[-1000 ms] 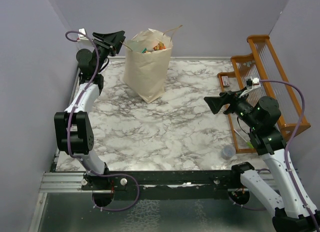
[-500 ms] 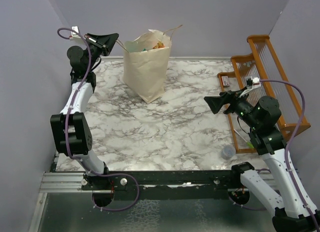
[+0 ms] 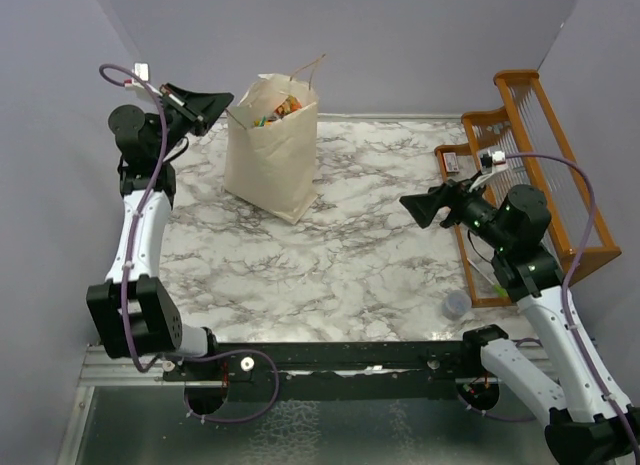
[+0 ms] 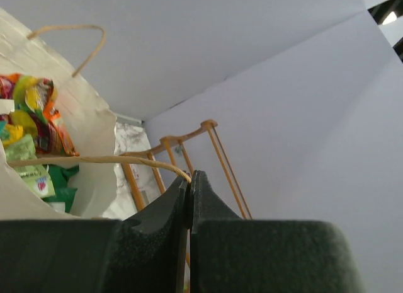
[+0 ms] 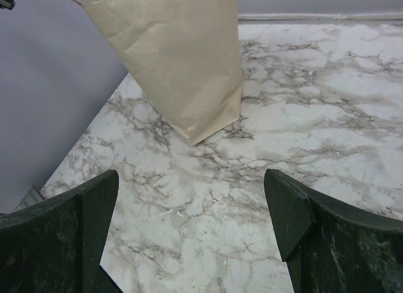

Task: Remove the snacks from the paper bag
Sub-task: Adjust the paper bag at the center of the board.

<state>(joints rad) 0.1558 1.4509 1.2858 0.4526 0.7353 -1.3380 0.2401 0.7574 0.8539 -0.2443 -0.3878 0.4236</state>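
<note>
The cream paper bag (image 3: pixel 268 150) stands upright at the back left of the marble table, also in the right wrist view (image 5: pixel 182 60). Snacks (image 3: pixel 277 109) show in its open mouth: colourful packets, red, yellow and green, also seen in the left wrist view (image 4: pixel 34 126). My left gripper (image 3: pixel 226 98) is shut on the bag's thin tan handle (image 4: pixel 107 160) at the bag's left rim; the other handle (image 3: pixel 312 67) stands free. My right gripper (image 3: pixel 408 202) is open and empty above the table, right of centre, well away from the bag.
An orange wire rack (image 3: pixel 525 155) stands along the right side, also in the left wrist view (image 4: pixel 189 148). A small grey cap (image 3: pixel 455 304) lies near the front right. Lavender walls close the left, back and right sides.
My left gripper moved left, pulling the handle, and the bag slid left with it. My right gripper shifted slightly left.
</note>
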